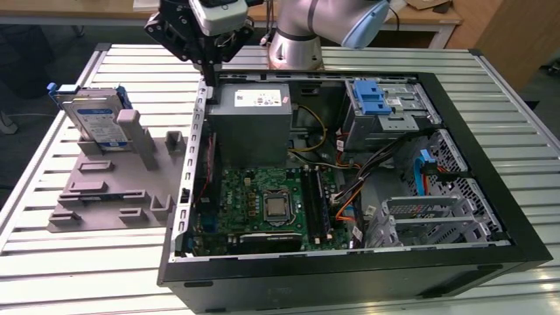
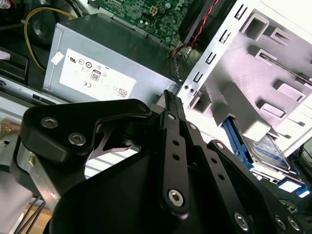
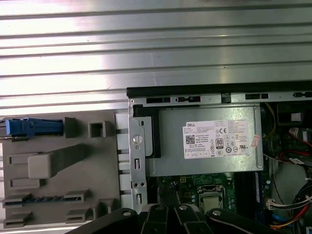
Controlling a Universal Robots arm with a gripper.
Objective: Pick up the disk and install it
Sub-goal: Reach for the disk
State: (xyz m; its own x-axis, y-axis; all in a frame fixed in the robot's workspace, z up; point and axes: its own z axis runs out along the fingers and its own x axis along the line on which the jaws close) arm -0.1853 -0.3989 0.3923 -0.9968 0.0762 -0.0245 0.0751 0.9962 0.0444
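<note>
The black computer case (image 1: 350,279) is lying open on the metal table (image 1: 525,138). Its nearest wall is reaching almost to the bottom edge of the exterior view. Inside it, a green board (image 1: 262,203) is facing up, and loose wires are hiding part of the side toward the exterior view's right.

On the exterior view's left, a grey stand (image 1: 114,190) is sitting on the table just beside the case. The disk (image 1: 94,121) is standing upright in the far end of this stand. A grey post is covering its lower part. In the second wrist view the stand is hiding part of the disk (image 2: 265,148). In the first wrist view just its thin blue edge (image 3: 34,127) is peeking out.

Farther back, a grey power box (image 1: 254,125) and a silver cage (image 1: 385,105) are sitting inside the case.

The gripper (image 1: 212,65) is hanging over the case's far rim, beside the power box and apart from the disk. Its fingers (image 2: 168,97) are pressing together with nothing between them. The arm (image 1: 302,33) is running out of the top of the picture.
</note>
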